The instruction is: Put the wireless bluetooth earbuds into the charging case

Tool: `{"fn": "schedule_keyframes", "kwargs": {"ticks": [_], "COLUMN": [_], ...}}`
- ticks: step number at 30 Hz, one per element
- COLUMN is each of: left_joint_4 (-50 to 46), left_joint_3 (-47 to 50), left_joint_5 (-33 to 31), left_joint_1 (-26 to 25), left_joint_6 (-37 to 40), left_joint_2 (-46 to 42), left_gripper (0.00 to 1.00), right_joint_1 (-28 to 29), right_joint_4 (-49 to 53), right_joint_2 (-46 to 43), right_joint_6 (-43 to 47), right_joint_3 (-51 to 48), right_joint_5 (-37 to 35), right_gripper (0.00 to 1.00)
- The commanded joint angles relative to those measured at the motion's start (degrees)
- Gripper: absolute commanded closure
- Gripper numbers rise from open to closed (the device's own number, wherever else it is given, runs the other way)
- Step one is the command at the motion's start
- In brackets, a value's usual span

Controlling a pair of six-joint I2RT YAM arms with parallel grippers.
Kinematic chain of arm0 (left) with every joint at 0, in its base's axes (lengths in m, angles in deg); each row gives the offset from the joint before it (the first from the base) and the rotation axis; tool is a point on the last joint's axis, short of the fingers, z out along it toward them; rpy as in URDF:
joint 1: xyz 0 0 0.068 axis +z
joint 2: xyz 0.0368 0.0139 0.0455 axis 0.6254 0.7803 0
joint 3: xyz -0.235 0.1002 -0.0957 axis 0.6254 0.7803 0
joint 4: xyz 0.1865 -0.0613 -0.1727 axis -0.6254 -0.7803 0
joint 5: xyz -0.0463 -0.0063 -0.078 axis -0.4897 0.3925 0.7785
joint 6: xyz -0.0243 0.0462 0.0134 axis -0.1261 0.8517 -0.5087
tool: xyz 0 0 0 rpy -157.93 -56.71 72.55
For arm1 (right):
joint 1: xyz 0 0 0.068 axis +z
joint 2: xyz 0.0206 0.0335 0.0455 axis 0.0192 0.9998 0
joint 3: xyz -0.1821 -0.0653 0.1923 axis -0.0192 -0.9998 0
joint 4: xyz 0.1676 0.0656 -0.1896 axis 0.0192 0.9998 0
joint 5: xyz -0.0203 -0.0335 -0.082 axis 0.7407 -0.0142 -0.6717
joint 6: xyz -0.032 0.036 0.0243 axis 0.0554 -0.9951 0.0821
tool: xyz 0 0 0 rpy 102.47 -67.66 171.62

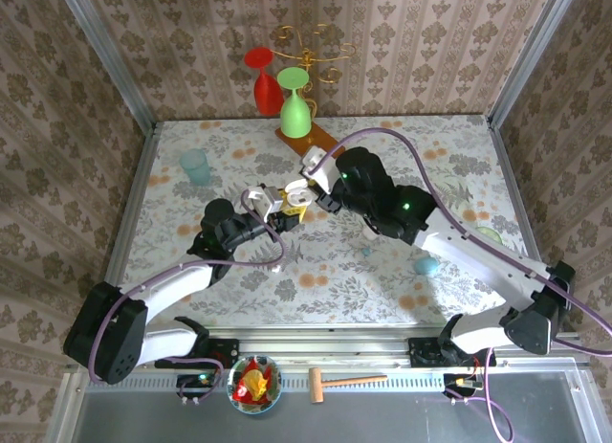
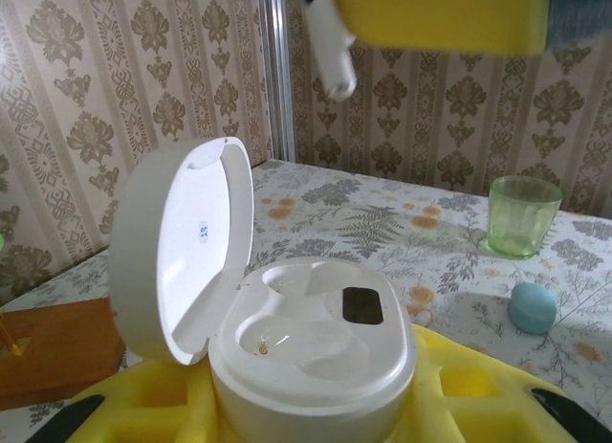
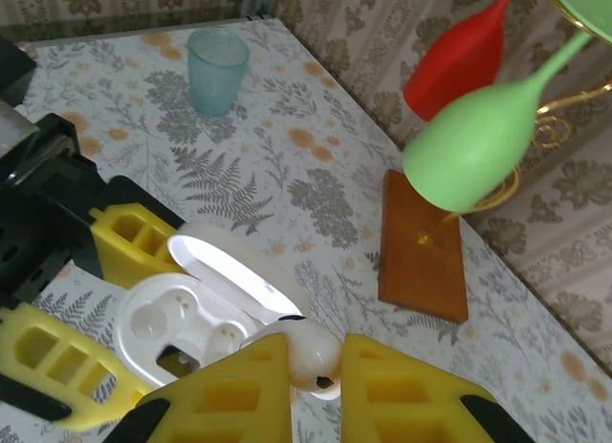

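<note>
Top view: the left gripper clamps the open charging case, with the right gripper just beside it. Left wrist: yellow fingers hug the charging case, with the earbud above it. Right wrist: the right gripper, jaws nearly closed, pinches the earbud beside the charging case.

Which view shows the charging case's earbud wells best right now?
Left wrist: the open charging case sits close, lid up, both wells facing the camera and apparently empty. Right wrist shows the case from above, partly behind the held earbud. Top external shows the case as just a small white shape.
</note>
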State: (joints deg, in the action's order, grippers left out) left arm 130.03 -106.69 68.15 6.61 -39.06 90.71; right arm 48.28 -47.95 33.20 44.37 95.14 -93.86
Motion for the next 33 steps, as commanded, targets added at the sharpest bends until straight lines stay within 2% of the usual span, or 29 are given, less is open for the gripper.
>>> {"fn": "schedule_keyframes", "kwargs": {"ticks": [1, 8, 33], "left_joint_4": [2.9, 6.8, 6.9], "left_joint_3": [-2.1, -2.0, -3.4], "left_joint_5": [1.8, 2.4, 0.0], "left_joint_1": [0.2, -0.1, -0.2], "left_joint_6": [-3.3, -6.4, -10.8], "left_joint_2": [0.9, 2.6, 2.1], "left_gripper": [0.95, 0.95, 0.95], "right_joint_1": [0.5, 1.0, 1.5], "right_joint_4": [-2.4, -3.9, -3.6], "right_joint_2": [2.1, 3.8, 5.8], "right_joint_6": [3.0, 2.3, 2.2], "right_joint_3": [2.1, 2.1, 0.4], "right_joint_5": [1.9, 3.5, 6.1], "right_gripper": [0.86, 0.86, 0.86]}}
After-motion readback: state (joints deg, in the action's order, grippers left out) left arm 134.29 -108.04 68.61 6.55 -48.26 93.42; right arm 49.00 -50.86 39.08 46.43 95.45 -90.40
